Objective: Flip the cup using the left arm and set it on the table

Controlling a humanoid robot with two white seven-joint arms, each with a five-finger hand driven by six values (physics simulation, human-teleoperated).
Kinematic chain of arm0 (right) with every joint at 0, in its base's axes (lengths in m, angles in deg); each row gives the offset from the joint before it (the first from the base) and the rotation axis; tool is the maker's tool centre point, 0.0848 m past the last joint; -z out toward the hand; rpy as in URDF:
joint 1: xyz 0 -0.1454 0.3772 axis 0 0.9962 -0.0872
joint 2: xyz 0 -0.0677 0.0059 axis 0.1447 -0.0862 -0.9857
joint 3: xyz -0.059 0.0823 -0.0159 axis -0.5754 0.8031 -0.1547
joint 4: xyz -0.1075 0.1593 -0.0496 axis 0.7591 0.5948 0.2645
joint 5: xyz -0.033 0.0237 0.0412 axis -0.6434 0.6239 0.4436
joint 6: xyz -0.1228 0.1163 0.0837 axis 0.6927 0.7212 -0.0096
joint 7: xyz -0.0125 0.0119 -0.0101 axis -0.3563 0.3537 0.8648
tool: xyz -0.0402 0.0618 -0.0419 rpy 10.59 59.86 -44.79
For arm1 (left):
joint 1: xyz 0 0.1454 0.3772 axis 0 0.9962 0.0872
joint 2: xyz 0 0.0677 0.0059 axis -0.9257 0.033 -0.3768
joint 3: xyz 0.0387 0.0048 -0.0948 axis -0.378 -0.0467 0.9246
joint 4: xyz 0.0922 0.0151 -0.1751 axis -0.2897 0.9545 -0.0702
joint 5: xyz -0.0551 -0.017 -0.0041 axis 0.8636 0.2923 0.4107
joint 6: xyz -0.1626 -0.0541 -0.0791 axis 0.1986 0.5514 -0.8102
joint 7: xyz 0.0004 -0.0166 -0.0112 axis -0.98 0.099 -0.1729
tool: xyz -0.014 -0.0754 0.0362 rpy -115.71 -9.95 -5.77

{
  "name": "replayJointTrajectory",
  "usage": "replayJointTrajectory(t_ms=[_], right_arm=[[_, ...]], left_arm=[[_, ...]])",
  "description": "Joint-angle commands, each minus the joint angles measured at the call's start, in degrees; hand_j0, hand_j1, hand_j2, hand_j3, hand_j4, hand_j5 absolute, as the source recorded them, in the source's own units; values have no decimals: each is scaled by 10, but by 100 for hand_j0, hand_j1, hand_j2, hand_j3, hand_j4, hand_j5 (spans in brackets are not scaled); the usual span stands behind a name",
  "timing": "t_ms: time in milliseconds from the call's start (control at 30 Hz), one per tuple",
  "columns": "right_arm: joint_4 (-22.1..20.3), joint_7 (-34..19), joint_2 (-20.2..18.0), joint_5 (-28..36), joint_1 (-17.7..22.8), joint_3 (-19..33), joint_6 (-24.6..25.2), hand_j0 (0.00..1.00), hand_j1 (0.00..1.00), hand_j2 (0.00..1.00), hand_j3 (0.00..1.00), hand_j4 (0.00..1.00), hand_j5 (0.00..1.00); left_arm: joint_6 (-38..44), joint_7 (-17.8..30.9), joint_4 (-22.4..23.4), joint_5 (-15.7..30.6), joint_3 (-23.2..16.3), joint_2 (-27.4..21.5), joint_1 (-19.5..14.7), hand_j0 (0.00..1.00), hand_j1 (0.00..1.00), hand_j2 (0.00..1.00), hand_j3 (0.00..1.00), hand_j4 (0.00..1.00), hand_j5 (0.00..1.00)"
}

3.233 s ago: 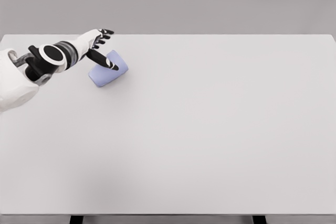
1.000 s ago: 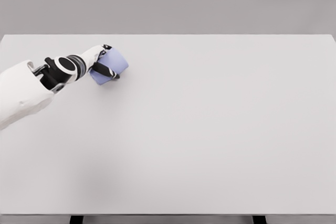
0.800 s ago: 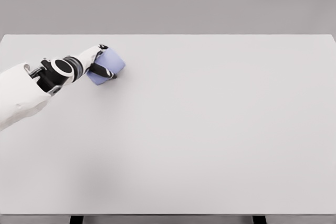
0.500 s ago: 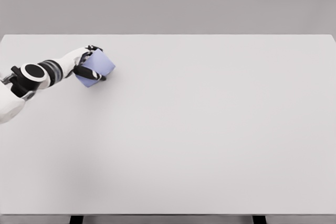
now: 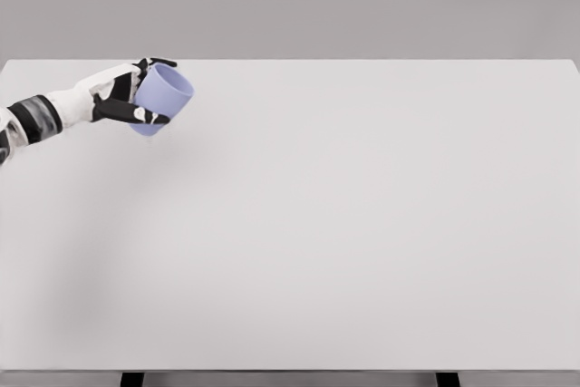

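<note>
Item: lavender cup, far left of the white worktop, clamped in my left robot hand, fingers wrapped round its wall. It appears lifted clear, tilted, mouth facing up and right; I judge it mid-flip, gripped sideways so the wrist can roll it upright. Right arm: unseen.

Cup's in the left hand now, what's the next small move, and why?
Probably roll the wrist a little further to bring the cup fully upright. The left hand grips it tilted, its opening facing up and right, seemingly lifted off the table; lower it only once level.
</note>
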Motion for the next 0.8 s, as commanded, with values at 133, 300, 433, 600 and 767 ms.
replayJointTrajectory(t_ms=[133, 300, 433, 600, 767], right_arm=[[0, 0, 0, 0, 0, 0, 0, 100, 100, 100, 100, 100, 100], [0, 0, 0, 0, 0, 0, -1, 100, 100, 100, 100, 100, 100], [0, 0, 0, 0, 0, 0, 0, 100, 100, 100, 100, 100, 100], [0, 0, 0, 0, 0, 0, 0, 100, 100, 100, 100, 100, 100], [0, 0, 0, 0, 0, 0, 0, 100, 100, 100, 100, 100, 100]], left_arm=[[-30, 19, 86, 12, 116, 87, 13, 62, 62, 62, 62, 62, 62], [-161, 19, 88, 5, 136, 125, 42, 62, 62, 62, 62, 62, 62], [-258, 19, 94, -68, 180, 166, 57, 62, 62, 62, 62, 62, 62], [-258, 19, 138, -81, 183, 190, 62, 62, 62, 62, 62, 62, 62], [-258, 19, 157, -112, 219, 209, 77, 63, 63, 63, 63, 63, 63]])
